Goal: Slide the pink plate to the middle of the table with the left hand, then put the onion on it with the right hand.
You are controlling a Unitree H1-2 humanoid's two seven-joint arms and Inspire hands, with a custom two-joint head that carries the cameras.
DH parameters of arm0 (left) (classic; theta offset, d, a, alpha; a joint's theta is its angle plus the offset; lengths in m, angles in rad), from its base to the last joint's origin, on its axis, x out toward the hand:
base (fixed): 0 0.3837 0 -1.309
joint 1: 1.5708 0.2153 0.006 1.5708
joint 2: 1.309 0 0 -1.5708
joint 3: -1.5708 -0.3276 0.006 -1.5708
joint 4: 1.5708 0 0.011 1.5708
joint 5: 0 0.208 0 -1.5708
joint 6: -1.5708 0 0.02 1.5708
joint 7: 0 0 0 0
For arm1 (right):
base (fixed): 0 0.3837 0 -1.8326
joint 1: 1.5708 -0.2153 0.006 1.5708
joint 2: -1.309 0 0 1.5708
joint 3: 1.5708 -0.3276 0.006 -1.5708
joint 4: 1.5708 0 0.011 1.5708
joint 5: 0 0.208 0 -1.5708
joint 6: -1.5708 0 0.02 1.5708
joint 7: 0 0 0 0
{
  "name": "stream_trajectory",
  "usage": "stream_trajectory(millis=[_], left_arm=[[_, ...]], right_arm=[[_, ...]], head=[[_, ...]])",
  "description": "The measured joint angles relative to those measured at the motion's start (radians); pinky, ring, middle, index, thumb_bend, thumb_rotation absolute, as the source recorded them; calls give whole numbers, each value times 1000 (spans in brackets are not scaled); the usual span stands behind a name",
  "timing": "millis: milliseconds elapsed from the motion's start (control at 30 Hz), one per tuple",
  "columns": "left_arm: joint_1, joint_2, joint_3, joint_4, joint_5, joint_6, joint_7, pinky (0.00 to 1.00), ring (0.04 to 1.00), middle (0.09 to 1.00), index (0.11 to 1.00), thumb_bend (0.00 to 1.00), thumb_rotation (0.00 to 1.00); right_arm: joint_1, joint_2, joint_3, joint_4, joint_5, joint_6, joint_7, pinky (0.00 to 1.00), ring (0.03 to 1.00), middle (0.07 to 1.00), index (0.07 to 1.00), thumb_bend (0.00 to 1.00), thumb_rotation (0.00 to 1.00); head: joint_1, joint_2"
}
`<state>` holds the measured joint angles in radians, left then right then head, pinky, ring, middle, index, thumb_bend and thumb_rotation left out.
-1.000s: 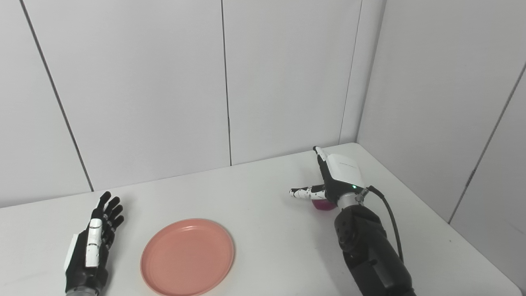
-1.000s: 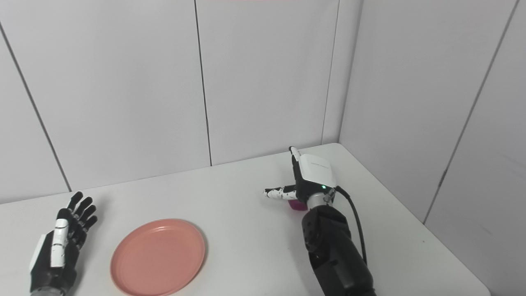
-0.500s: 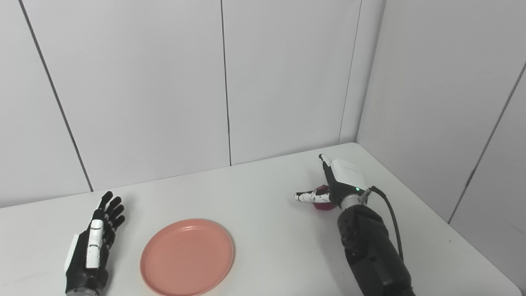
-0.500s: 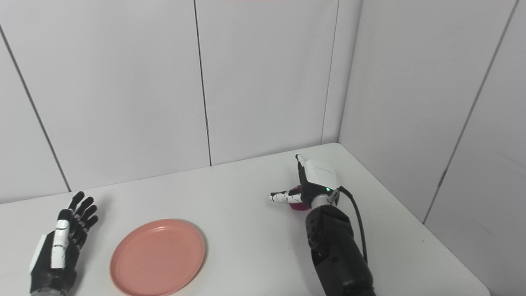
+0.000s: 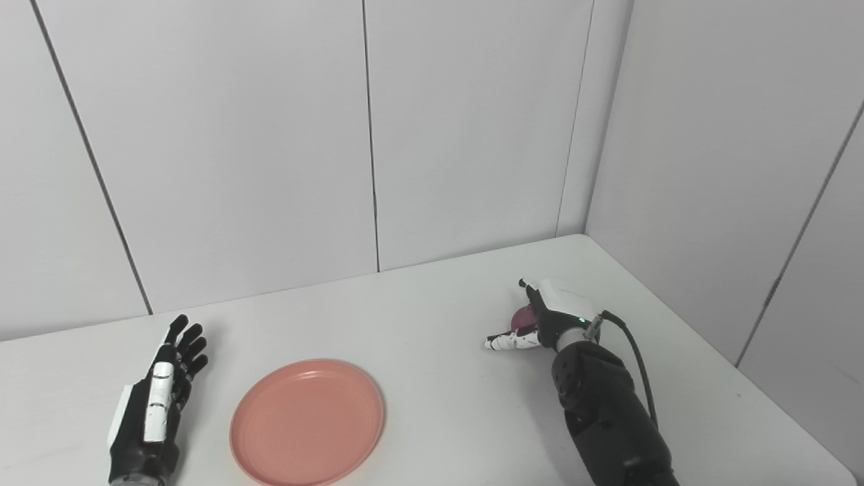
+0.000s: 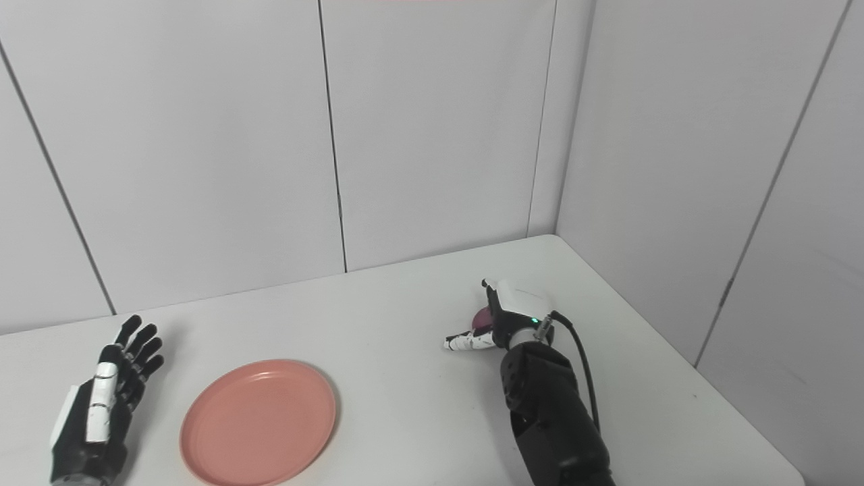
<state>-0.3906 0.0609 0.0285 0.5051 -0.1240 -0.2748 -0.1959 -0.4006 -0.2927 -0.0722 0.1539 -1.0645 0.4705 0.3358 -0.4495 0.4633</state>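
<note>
The pink plate [image 5: 307, 422] lies flat on the white table [image 5: 432, 317], left of the middle. My left hand [image 5: 154, 412] rests open on the table just left of the plate, fingers spread, not touching it. Toward the right, the purple-red onion [image 5: 520, 316] sits on the table. My right hand [image 5: 550, 310] is low over it, with the onion between the fingers [image 5: 528, 289] behind it and the thumb in front. The hand covers most of the onion and has not closed on it.
Grey wall panels stand close behind the table and along its right side, meeting in a corner [image 5: 586, 229] near the right hand. A black cable [image 5: 634, 358] runs along the right forearm.
My right hand has dropped down and tipped over the onion, its thumb sinking to the table in front of it. The left hand and the plate have stayed put.
</note>
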Motion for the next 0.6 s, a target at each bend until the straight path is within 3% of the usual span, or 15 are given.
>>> stream_trajectory(millis=[300,367,500,567,600], left_arm=[[5,2,-6,-7,2,1,0,940,951,954,945,628,1000],[5,3,-8,-8,5,1,0,931,946,949,939,625,1000],[14,4,-14,-24,19,3,3,932,948,954,943,626,1000],[18,3,-15,-31,25,5,4,931,946,952,942,627,1000],[19,3,-15,-33,26,5,4,933,948,953,944,622,1000]], right_arm=[[-3,3,-30,16,27,0,-28,798,825,834,852,803,359],[-3,3,-30,16,32,0,-30,790,822,826,839,744,313],[-3,6,-28,16,35,0,-53,699,765,771,816,660,244],[-3,7,-24,15,37,0,-71,619,698,721,804,621,194],[-3,7,-23,15,37,0,-78,481,550,584,790,579,79]], head=[[2,3],[2,3],[2,3],[5,5],[5,5]])
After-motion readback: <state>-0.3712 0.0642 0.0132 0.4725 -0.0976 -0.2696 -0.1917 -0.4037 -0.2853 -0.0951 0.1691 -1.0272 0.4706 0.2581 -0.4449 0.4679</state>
